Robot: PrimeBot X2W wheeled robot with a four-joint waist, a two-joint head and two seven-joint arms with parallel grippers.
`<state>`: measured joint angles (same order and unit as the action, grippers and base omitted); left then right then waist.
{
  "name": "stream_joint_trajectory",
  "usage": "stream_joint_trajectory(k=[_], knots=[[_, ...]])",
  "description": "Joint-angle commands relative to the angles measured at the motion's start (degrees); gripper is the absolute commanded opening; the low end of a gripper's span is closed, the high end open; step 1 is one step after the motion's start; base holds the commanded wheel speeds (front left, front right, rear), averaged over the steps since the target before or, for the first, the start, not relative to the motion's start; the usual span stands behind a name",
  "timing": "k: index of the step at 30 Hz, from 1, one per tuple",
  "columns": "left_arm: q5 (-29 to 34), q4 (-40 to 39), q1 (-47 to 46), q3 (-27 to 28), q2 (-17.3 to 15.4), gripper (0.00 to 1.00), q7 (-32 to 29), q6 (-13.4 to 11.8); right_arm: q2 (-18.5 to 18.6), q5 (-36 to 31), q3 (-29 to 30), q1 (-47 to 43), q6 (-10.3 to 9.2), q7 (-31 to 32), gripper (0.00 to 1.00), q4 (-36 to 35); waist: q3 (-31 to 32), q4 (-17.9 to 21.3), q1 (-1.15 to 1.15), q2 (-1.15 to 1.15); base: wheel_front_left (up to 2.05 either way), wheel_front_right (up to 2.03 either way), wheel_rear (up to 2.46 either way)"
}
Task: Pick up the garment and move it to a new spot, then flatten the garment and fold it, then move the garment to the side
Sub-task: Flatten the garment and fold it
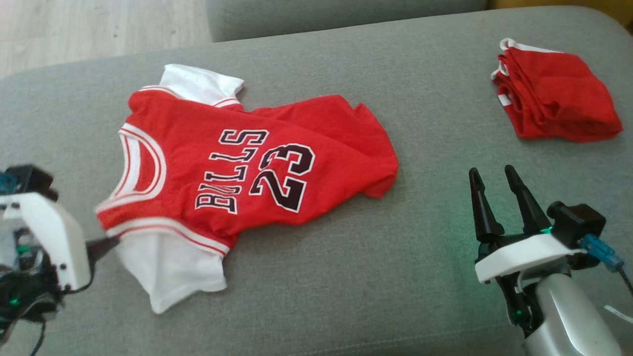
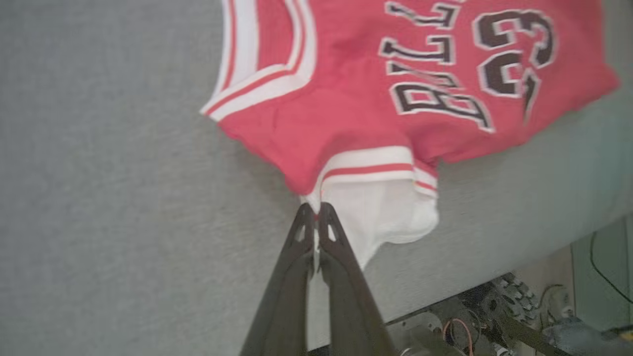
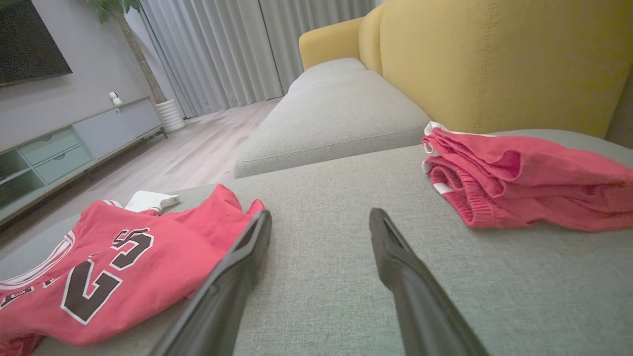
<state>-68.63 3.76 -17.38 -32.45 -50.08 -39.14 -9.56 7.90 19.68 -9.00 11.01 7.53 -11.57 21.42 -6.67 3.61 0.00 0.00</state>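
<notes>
Grey sofa cushion (image 1: 346, 287) formed the work surface, with pale wood floor (image 1: 99, 29) beyond its far left edge. At the left of the head view, the left gripper (image 1: 110, 242) reached in from the side, its two dark fingers pressed together and clamped on the jersey (image 1: 277, 148) at the edge of the near white sleeve (image 1: 173, 272), just where the white cloth met the red-and-white striped armhole trim. The left wrist view confirmed the pinch: both fingers met on a small fold of white fabric, and the red body of the garment spread away from the fingertips. The jersey lay front side up in the left-centre of the cushion, collar toward the robot's left, hem toward its right, the lettering "BULLS 23" readable sideways; the hem area was wrinkled and partly folded over, and the far white sleeve (image 1: 200, 81) lay flat on the cushion. To the right, well apart from the jersey, the right gripper (image 1: 492, 170) hovered over bare cushion with its fingers spread apart, holding nothing. Farther right and toward the back lay a folded red garment (image 1: 554, 94) with white trim, near a yellow backrest (image 3: 494, 59).
</notes>
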Motion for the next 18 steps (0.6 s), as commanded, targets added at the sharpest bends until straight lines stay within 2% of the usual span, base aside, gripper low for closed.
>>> stream_joint_trajectory(k=[1,3,8,12,17,18], knots=[[-0.33,-3.58,-2.84,4.34,-2.85,0.0,1.07,0.3,0.5,0.27,-0.99,0.81,-0.04,-0.31,1.0,-1.35,-0.13,0.39,0.0,0.0,0.0,0.0,0.0],[-0.54,-7.19,-3.32,4.88,-2.11,0.0,2.17,0.7,0.56,0.35,-1.09,0.75,-0.04,-0.29,1.0,-1.25,-0.27,0.74,0.0,0.0,0.0,0.0,0.0],[-1.09,-12.08,-6.86,3.96,2.81,0.0,2.85,1.97,0.33,0.43,-1.6,1.46,-0.04,-0.15,1.0,-1.22,-0.94,1.75,0.0,0.0,0.0,0.0,0.0],[0.34,-7.97,-11.42,0.92,9.51,0.0,3.37,2.73,-0.18,0.57,-2.46,2.75,-0.04,-0.2,1.0,-1.13,-2.37,3.1,0.0,0.0,0.0,0.0,0.0],[0.94,1.0,-16.45,-3.72,17.67,0.0,2.37,5.8,-0.68,0.98,-3.11,4.14,-0.04,-0.81,1.0,-0.25,-3.84,4.67,0.0,0.0,0.0,0.0,0.0],[1.28,3.29,-17.36,-4.38,19.14,0.05,2.6,6.28,-0.75,1.05,-3.17,4.29,-0.04,-0.95,1.0,0.06,-3.96,4.8,0.0,0.0,0.0,0.0,0.0]])
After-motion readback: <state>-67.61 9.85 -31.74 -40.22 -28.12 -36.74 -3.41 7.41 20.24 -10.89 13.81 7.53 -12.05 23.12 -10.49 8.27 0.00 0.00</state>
